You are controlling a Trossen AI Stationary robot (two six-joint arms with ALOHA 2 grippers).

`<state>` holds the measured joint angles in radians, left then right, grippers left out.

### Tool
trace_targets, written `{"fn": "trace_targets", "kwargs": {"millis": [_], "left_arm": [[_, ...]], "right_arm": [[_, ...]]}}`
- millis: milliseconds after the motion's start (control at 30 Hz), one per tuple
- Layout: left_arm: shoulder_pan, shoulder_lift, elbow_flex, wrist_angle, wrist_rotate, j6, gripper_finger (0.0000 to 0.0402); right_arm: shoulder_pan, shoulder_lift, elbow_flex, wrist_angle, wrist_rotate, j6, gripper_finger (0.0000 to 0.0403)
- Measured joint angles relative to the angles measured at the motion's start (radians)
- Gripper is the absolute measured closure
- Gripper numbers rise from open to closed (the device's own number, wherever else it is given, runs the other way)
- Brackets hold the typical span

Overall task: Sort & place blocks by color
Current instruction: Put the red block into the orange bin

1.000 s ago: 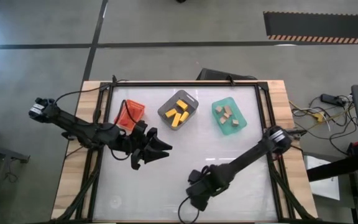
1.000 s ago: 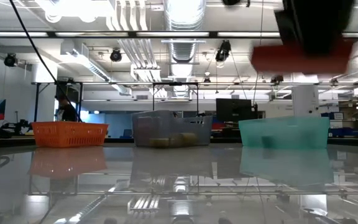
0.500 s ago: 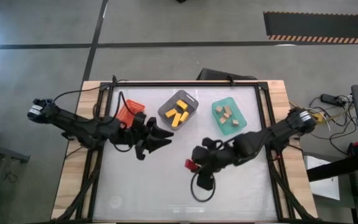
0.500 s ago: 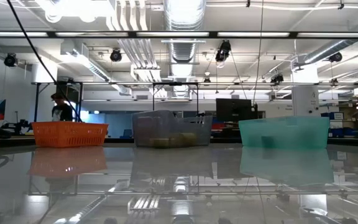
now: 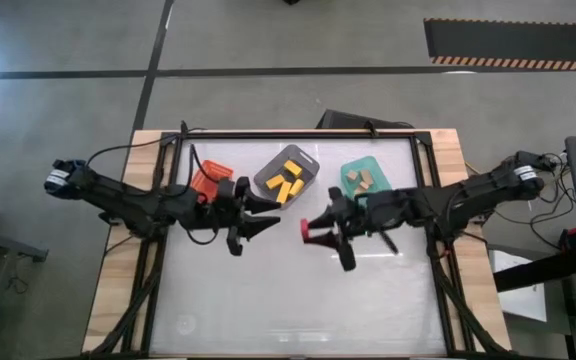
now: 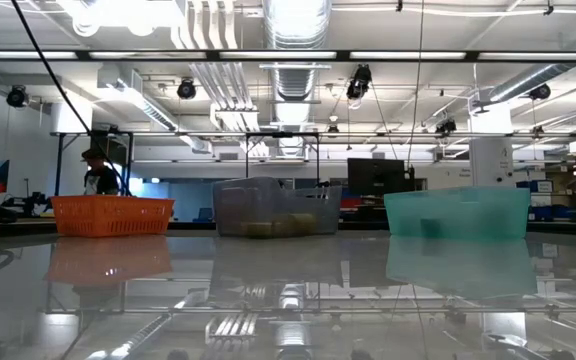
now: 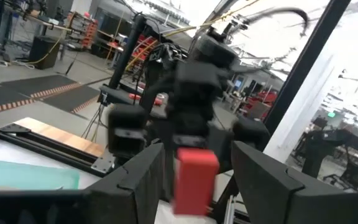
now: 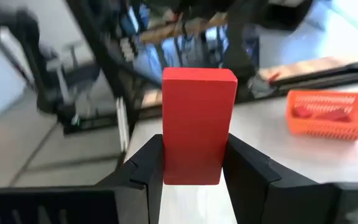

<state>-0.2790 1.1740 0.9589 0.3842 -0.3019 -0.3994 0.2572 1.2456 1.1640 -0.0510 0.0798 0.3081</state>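
Observation:
My right gripper (image 5: 316, 229) hangs above the middle of the table, pointing toward the table's left, shut on a red block (image 5: 307, 226). My left gripper (image 5: 268, 215) is open and faces it from the left, a short gap away. In the left wrist view the red block (image 7: 195, 179) shows between my open fingers (image 7: 143, 177), farther off. Yellow blocks (image 5: 286, 183) lie in the grey bin (image 5: 308, 163). Tan blocks (image 5: 364, 179) lie in the green bin (image 5: 351, 168), and red blocks (image 8: 321, 113) in the orange bin (image 5: 208, 180). My right gripper pinches the red block between its two fingers (image 8: 146, 167), on its two long side faces at the near end (image 8: 194, 169). The far end (image 8: 199, 81) sticks out beyond the fingertips. The fingers come level from the table's right, and the block is lifted clear of the table.
The three bins stand in a row along the far side: orange on the left, grey in the middle, green on the right, with my right arm (image 5: 438, 205) crossing over the green bin's near edge. A person (image 6: 93, 170) stands in the room beyond the table.
My right gripper has carried the red block up from near the table's near edge toward the far side and turned to point left at my left gripper. The block has risen out of the low view. My left gripper has shifted slightly toward the far edge.

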Motion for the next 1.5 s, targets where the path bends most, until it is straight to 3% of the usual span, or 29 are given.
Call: {"fn": "trace_targets", "kwargs": {"millis": [133,300,633,933,1500], "left_arm": [[0.002,0.025,0.0,-0.001,0.001,0.014,0.023],[0.015,0.084,0.004,0.0,0.0,0.014,0.023],[0.025,0.171,0.007,0.165,-0.028,0.013,0.0226],[0.025,0.181,0.003,0.173,-0.074,0.014,0.0181],[0.03,0.199,0.0,0.184,-0.039,0.013,0.018]], "right_arm": [[-0.049,-0.027,-0.071,0.14,-0.014,0.033,0.0283],[-0.09,-0.02,-0.095,0.229,-0.113,0.067,0.0283],[-0.11,-0.02,-0.092,0.224,-0.147,0.112,0.0283],[-0.114,-0.016,-0.091,0.197,-0.144,0.121,0.0283],[-0.121,0.018,-0.091,0.19,-0.137,0.139,0.0283]]}}
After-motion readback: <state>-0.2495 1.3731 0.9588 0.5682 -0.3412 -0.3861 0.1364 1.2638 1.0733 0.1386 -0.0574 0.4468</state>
